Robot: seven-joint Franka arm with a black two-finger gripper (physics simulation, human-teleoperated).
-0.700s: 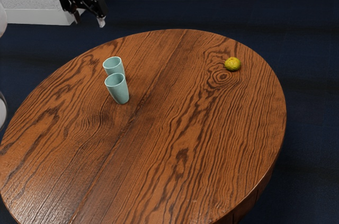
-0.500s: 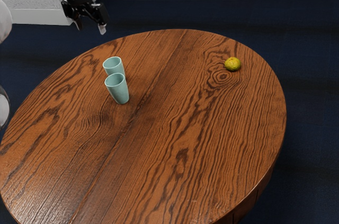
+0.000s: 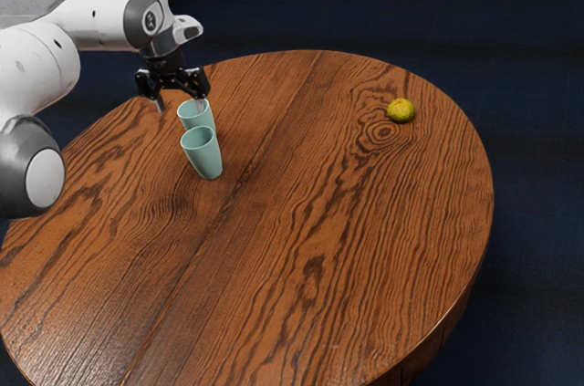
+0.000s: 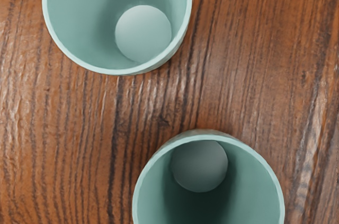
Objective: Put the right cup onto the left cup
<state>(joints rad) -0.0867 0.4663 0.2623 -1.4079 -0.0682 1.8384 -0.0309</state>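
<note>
Here's the round wooden bench (image 3: 365, 249), and in over it reaches the white Franka arm (image 3: 100, 21), bent at the wrist, hand pointing down. On the end, the black gripper (image 3: 180, 105) is released, fingers spread apart, nothing grasped, poised by the farther cup (image 3: 190, 115). And there are the two pale-green cups, both upright on the bench, mouths up, near each other but apart in the wrist view, with the nearer cup (image 3: 203, 153) partly overlapping its mate in the exterior view. Which one counts as the right cup, I can't say for sure! They look light and stiff, smooth enough to slip, and if they're ceramic, a knock could chip them. The walls narrow toward the base, so a squeeze on the outer taper might slide; the better hold, I'd judge, is one finger inside and one outside the rim, gentle and square, keeping the base free to drop into the other cup's mouth.
</note>
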